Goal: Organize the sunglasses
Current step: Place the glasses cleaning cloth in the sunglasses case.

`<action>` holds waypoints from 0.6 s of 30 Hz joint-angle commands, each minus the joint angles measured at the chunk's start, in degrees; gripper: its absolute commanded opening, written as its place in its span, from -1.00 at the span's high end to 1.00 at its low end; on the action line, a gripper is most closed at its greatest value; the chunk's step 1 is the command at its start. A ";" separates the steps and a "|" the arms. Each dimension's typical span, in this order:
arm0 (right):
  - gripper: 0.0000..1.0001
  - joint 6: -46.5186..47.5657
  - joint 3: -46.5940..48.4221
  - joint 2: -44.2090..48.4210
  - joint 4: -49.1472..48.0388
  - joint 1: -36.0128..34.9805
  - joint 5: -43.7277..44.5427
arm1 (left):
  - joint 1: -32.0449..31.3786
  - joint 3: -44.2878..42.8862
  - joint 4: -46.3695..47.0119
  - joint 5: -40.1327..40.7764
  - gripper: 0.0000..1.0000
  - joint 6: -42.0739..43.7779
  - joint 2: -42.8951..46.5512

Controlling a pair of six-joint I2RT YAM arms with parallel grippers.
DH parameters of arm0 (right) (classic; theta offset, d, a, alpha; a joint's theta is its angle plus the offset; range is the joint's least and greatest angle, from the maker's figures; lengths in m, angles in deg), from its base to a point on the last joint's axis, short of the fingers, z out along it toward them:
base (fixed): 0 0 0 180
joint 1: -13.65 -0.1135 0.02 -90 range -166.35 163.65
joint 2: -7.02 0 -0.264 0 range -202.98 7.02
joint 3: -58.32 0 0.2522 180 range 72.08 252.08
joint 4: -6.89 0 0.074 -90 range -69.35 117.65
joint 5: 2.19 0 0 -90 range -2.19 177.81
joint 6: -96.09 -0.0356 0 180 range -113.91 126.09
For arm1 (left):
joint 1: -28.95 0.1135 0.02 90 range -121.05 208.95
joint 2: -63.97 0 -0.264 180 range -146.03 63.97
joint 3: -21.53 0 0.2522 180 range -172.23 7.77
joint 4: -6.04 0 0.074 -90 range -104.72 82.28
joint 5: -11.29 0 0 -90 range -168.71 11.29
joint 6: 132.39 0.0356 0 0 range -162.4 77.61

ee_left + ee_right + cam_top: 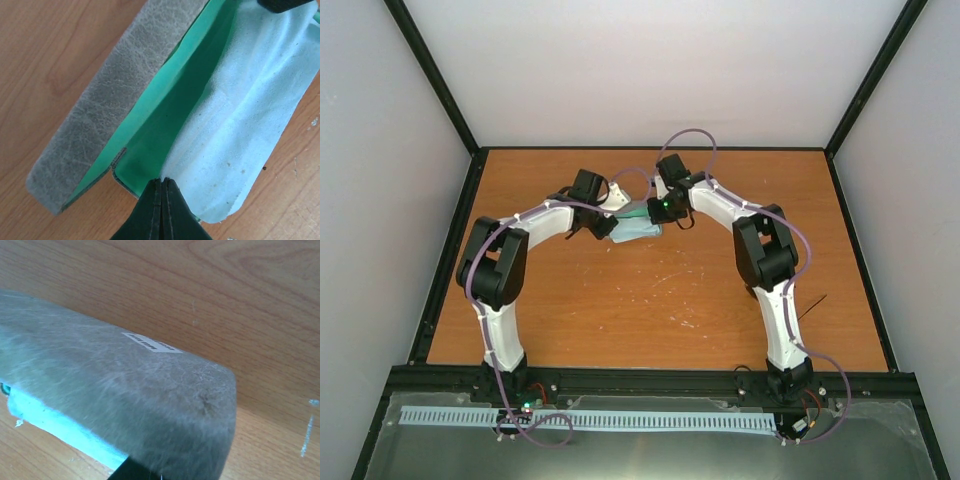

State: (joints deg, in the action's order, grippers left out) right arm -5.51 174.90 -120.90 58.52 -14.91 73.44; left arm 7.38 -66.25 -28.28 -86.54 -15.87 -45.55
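Orange-brown wooden table (650, 310) carries 1 open grey rectangular case (100, 115), pale blue square cloth (250, 115) draped over its green lining. At the case's rim the left gripper (162, 192) is clenched, tips touching cloth; the right gripper (658, 220) sits at the case's lid (grip unreadable). Both arms arch toward the case. No view shows the sunglasses.

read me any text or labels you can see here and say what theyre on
White label on the lid of the grey case: dark print, too blurred to read.
No other text: none shows on the blue cloth, the green lining or the wooden table.
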 commanded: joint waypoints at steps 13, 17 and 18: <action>0.94 0.44 4.35 -3.70 1.75 -0.18 0.64 | 0.56 -4.59 1.02 0.26 0.99 1.69 -3.23; 0.95 0.26 4.39 -3.75 1.37 -0.17 0.81 | 0.56 -4.84 0.78 0.10 0.99 1.56 -3.82; 0.94 0.26 4.26 -3.61 1.29 -0.18 0.96 | 0.56 -4.76 0.74 0.10 0.99 1.52 -3.90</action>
State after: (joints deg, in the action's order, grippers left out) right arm -5.33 177.90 -124.44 60.22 -14.91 73.70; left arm 7.41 -68.92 -28.08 -86.39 -15.24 -48.13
